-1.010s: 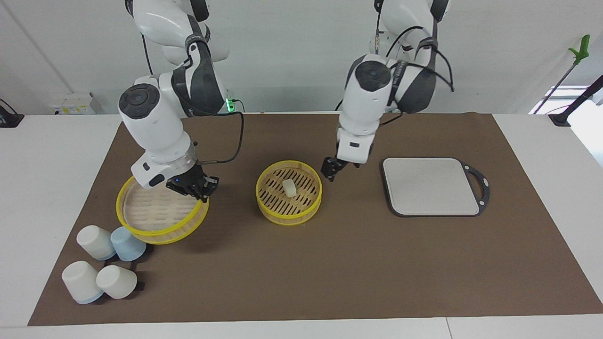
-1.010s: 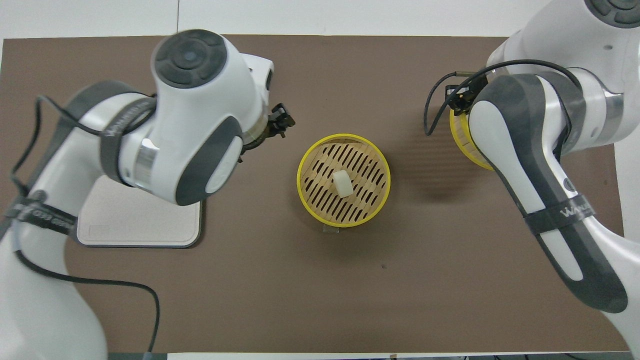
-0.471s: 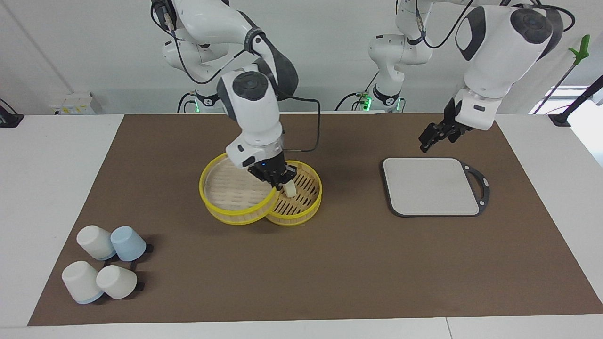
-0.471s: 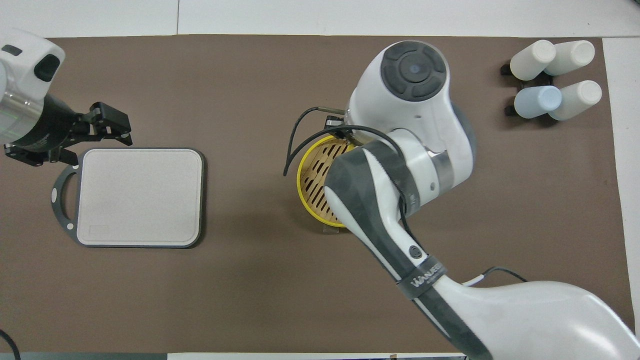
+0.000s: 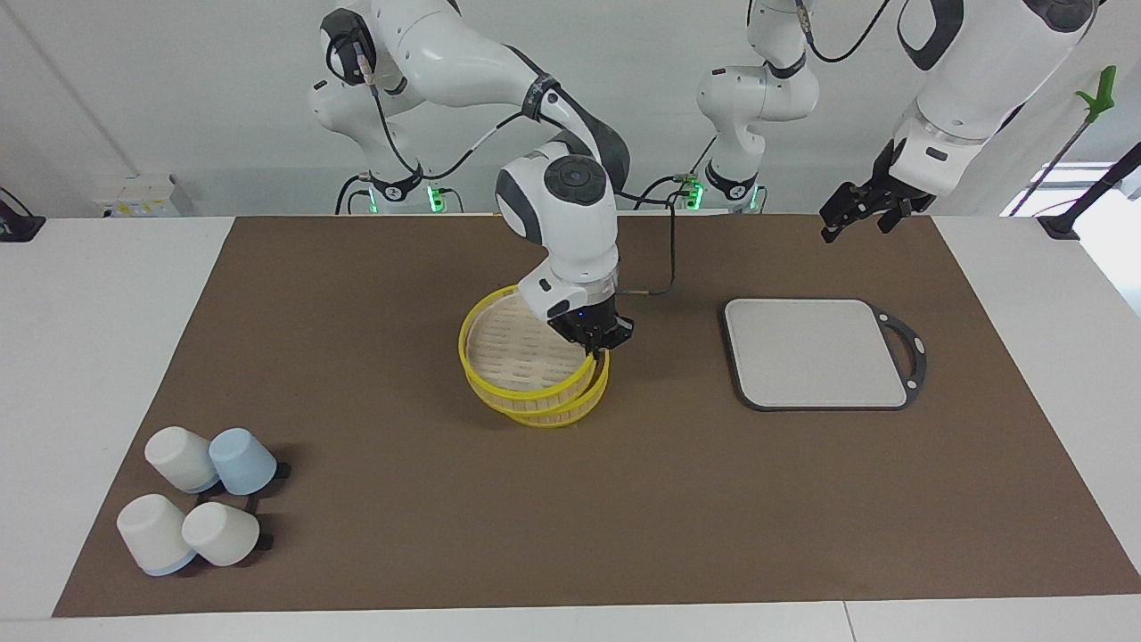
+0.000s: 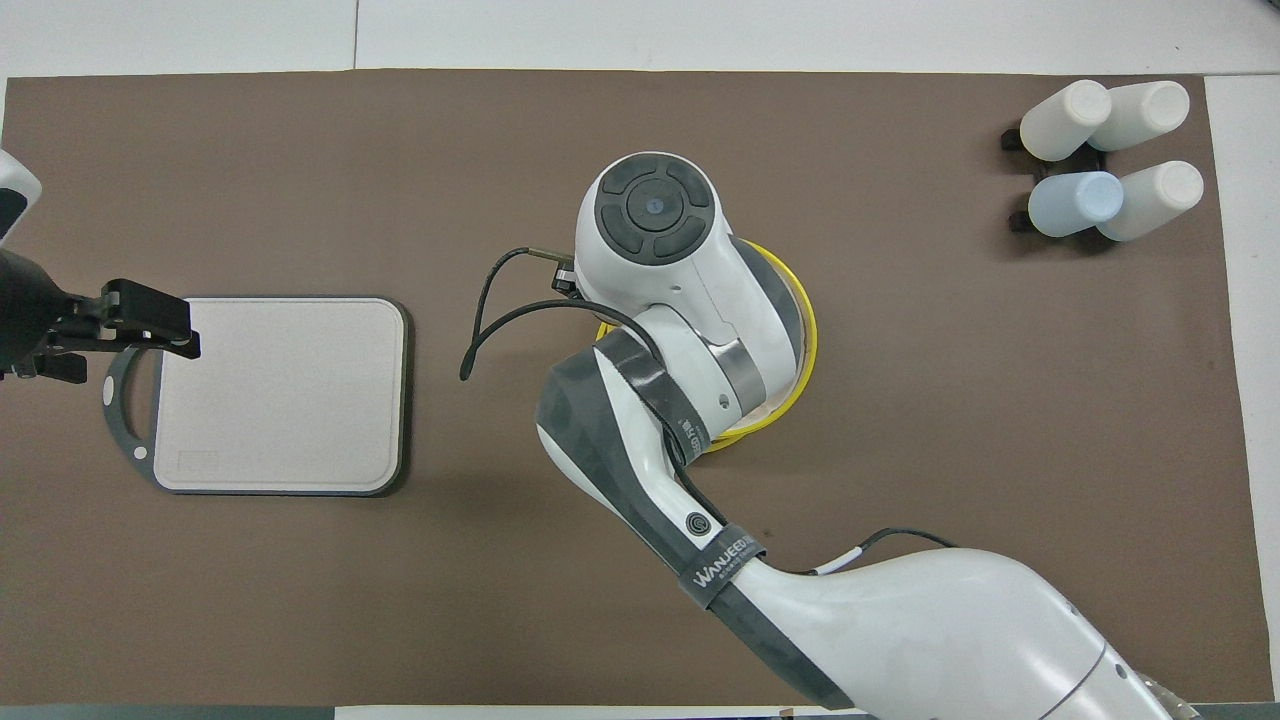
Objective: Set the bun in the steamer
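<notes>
The round yellow-rimmed steamer basket [image 5: 570, 403] with pale slatted walls sits in the middle of the brown mat, and its matching yellow-rimmed slatted lid tier [image 5: 521, 352] hangs tilted over it, covering nearly all of the opening. The right gripper [image 5: 595, 337] is clamped on the lid's rim at the edge toward the left arm's end of the table. The small off-white bun cannot be seen now; it is hidden under the lid if it is in the basket at all, so I judge the placing step done and the covering step in hand.

The lid looks light and stiff — thin woven slats in a hard ring — so a pinch on the rim should carry it, though held at one edge it droops and could catch on the basket's rim as it seats. The bun, being soft dough, would dent under pressure, so the lid ought to come down level and gently.

The right arm reaches out from its base in a long arc, the wrist turned steeply downward over the steamer; in the overhead view its bulk covers most of the steamer. The left gripper [image 5: 858, 212] waits raised over the mat's edge near the grey rectangular board [image 5: 816, 353], holding nothing; its fingers stand wide open. Four upturned cups [image 5: 196, 508] stand clustered toward the right arm's end.
</notes>
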Available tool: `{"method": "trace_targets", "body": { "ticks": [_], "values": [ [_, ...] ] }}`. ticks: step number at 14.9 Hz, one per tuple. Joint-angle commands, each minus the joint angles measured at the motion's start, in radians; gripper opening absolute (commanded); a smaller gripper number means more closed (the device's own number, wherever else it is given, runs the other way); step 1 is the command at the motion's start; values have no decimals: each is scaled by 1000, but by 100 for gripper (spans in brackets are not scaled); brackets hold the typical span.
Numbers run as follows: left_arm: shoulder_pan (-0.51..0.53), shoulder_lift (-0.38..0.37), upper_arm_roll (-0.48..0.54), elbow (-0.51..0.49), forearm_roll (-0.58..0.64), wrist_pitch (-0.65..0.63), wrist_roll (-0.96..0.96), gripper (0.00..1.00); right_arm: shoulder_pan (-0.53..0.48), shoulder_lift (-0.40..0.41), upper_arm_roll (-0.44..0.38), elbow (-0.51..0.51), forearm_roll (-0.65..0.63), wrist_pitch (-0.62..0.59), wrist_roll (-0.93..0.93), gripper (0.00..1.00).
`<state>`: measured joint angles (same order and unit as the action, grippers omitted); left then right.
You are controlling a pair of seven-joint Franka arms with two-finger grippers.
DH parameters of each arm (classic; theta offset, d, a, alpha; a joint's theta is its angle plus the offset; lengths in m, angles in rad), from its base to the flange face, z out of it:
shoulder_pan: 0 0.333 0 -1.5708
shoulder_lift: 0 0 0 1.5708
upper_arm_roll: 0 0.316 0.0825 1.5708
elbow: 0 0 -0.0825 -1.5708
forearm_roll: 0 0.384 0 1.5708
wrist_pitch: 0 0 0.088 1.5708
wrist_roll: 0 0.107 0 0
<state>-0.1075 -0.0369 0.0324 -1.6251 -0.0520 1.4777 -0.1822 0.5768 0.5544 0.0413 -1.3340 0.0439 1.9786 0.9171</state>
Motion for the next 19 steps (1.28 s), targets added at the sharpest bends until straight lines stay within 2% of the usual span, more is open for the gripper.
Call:
{"method": "trace_targets", "body": {
  "ticks": [1, 8, 14, 19],
  "values": [
    [31, -31, -17, -49, 9, 16, 73, 100, 26, 25, -4, 33, -4, 11, 34, 0],
    [84, 21, -39, -4, 9, 16, 110, 100, 17, 25, -4, 9, -4, 54, 29, 0],
    [111, 9, -95, -25, 47, 29, 156, 100, 11, 21, -4, -31, -6, 68, 23, 0],
    [124, 11, -97, -21, 40, 33, 179, 100, 28, 15, -3, -36, -4, 51, 26, 0]
  ]
}}
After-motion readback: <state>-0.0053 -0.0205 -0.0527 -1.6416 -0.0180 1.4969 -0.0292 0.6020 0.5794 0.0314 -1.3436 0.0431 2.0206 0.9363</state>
